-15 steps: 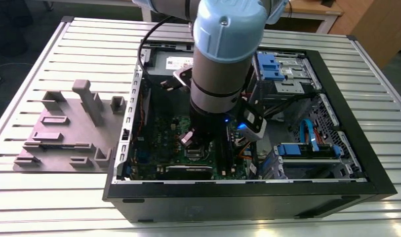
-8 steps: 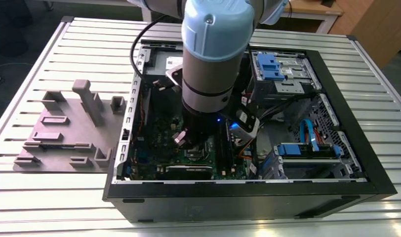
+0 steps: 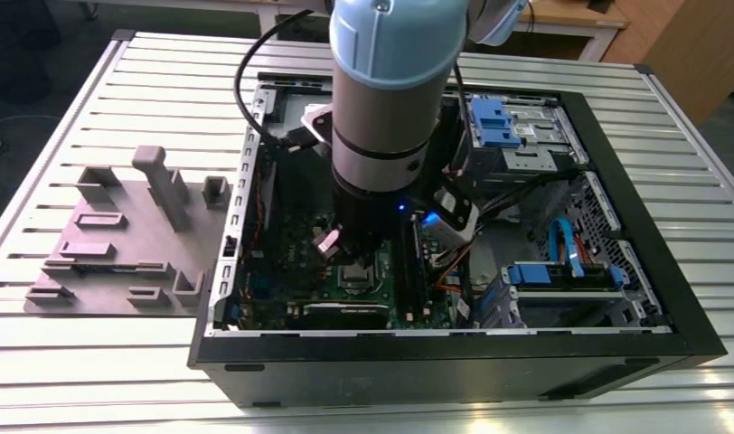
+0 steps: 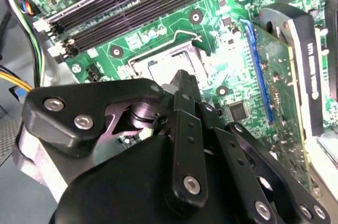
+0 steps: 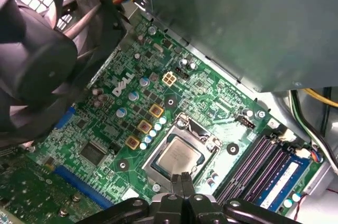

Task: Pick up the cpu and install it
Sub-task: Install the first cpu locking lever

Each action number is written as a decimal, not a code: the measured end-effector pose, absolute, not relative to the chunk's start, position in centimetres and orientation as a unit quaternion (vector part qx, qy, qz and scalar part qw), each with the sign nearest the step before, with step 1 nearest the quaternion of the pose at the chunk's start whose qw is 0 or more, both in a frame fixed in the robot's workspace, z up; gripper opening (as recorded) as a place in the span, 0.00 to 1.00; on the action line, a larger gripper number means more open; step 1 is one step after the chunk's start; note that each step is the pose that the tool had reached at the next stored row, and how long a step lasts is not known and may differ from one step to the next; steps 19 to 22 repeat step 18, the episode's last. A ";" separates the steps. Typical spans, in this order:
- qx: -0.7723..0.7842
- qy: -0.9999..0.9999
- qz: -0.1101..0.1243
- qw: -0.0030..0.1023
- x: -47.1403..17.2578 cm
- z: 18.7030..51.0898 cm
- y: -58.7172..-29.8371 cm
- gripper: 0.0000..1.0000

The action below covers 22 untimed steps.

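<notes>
The cpu [image 5: 177, 158], a small square chip with a silvery-grey top, lies flat inside the metal socket frame [image 5: 209, 142] on the green motherboard [image 5: 119, 129]. My gripper [image 5: 182, 179] hangs just above one edge of the chip, its two thin fingertips pressed together with nothing between them. In the second wrist view the gripper [image 4: 182, 78] points down at the socket, where the cpu [image 4: 166, 64] shows as a bright patch. In the exterior view the arm reaches straight down into the open computer case [image 3: 464, 348], with the gripper [image 3: 355, 262] low over the board.
A black fan [image 5: 37, 60] sits close beside the socket. Memory sticks [image 5: 253, 168] run along its other side, and an expansion card [image 4: 274, 92] stands on edge nearby. Case walls and cables [image 3: 560, 240] hem in the arm. A grey plastic tray [image 3: 114, 235] lies at the exterior view's left.
</notes>
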State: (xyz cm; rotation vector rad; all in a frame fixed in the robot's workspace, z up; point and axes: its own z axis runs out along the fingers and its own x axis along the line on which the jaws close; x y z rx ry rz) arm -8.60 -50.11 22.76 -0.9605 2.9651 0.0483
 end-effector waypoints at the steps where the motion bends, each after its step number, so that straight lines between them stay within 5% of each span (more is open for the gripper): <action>1: -0.308 0.951 0.015 0.014 -8.7 22.8 -50.0 0.10; 22: -0.308 0.951 0.015 0.016 -8.9 23.6 -49.8 0.10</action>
